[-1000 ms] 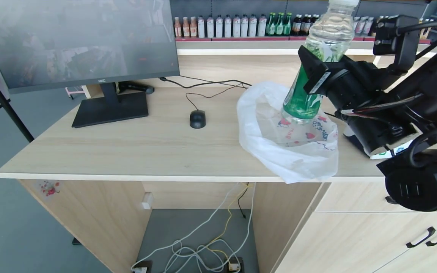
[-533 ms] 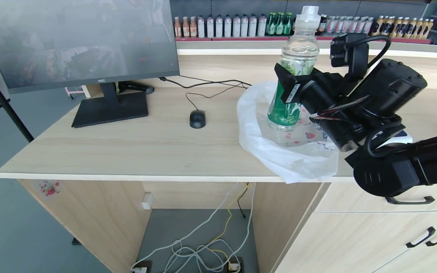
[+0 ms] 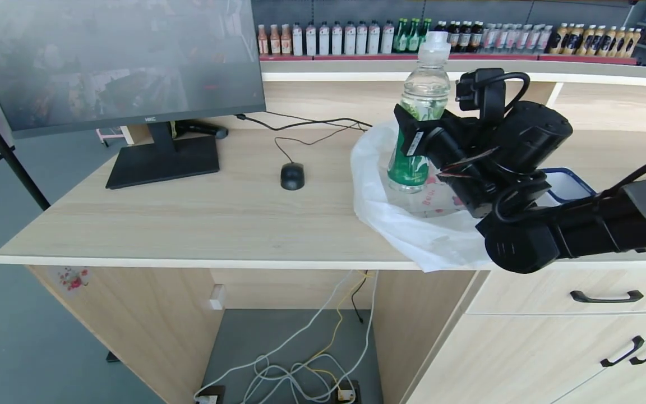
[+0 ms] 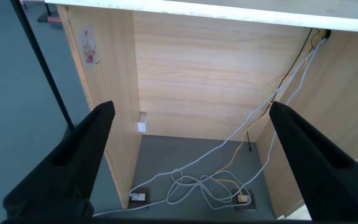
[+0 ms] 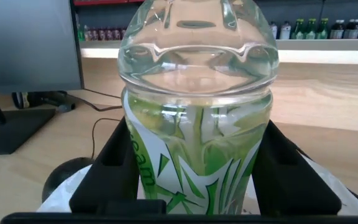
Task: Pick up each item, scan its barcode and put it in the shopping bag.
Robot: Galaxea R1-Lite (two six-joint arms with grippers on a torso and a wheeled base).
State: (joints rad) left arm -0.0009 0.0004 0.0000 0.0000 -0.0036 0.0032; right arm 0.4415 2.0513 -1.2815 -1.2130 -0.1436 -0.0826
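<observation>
gripping the bottle upright, the right gripper is hanging with the bag just beneath its fingers; release seems pending.

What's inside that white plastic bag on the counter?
The green-labelled bottle, held by the right gripper, has its base inside the open bag. The arm covers the bag's right side.

A shop — drink shelves behind checkout counter.

Head camera above counter, right wrist close on same bottle, left wrist facing cables beneath
</observation>
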